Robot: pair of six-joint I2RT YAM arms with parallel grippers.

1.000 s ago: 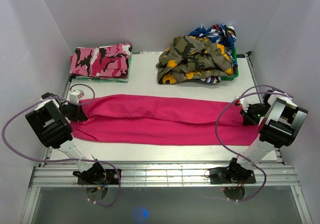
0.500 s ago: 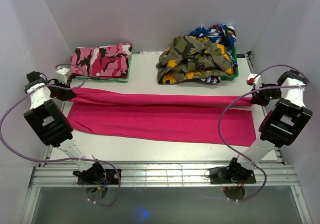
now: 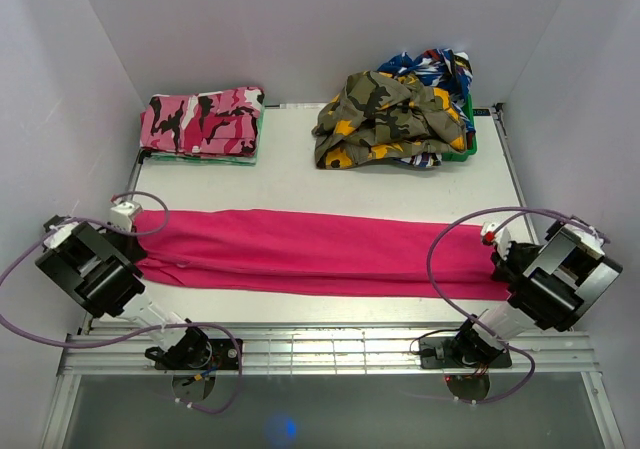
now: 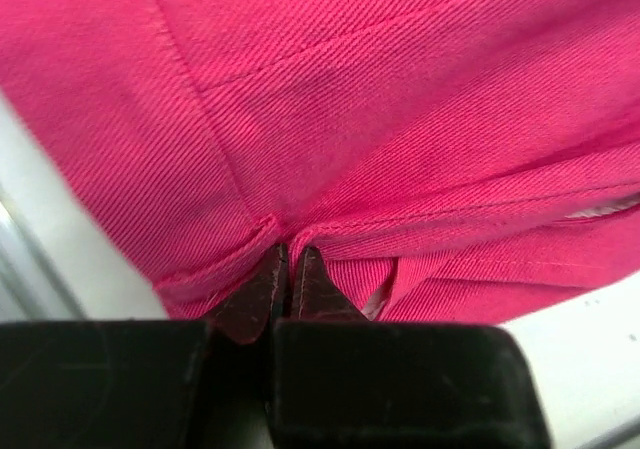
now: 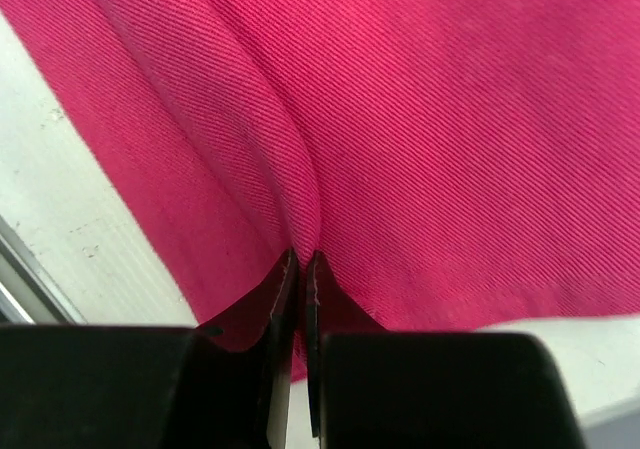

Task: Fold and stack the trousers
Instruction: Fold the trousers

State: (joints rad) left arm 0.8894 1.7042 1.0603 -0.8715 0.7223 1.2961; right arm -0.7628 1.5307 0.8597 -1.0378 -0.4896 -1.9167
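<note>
**Top external view: both grippers pinch the ends of the trousers, which are laid out in a long band**

The magenta trousers (image 3: 320,254) lie stretched across the lower middle of the frame, along the near part of the table (image 3: 300,179). They run from the left gripper (image 3: 135,234) at the lower left to the right gripper (image 3: 497,257) at the lower right. A lengthwise crease along the band suggests the two legs are laid one over the other, so the first fold looks done.

In the left wrist view the fingertips are closed to a sliver on a stitched edge of the pink cloth, low over the table. The right wrist view shows the same thing at the other end, with narrow jaws nipping a ridge of plain twill. Neither pinch holds more than a small fold of fabric.

Holding both ends at once probably serves to keep the cloth taut, so the layers land flat and aligned rather than bunched. The low wrists suggest the fabric is being set down, not lifted.

At the upper left of the frame sits a folded pink camouflage pair (image 3: 203,124), the likely place to stack. At the upper right an olive-yellow camouflage garment (image 3: 385,119) is heaped over a green basket (image 3: 468,144), well apart from the trousers. The crosswise folds and the stacking are not yet done.
</note>
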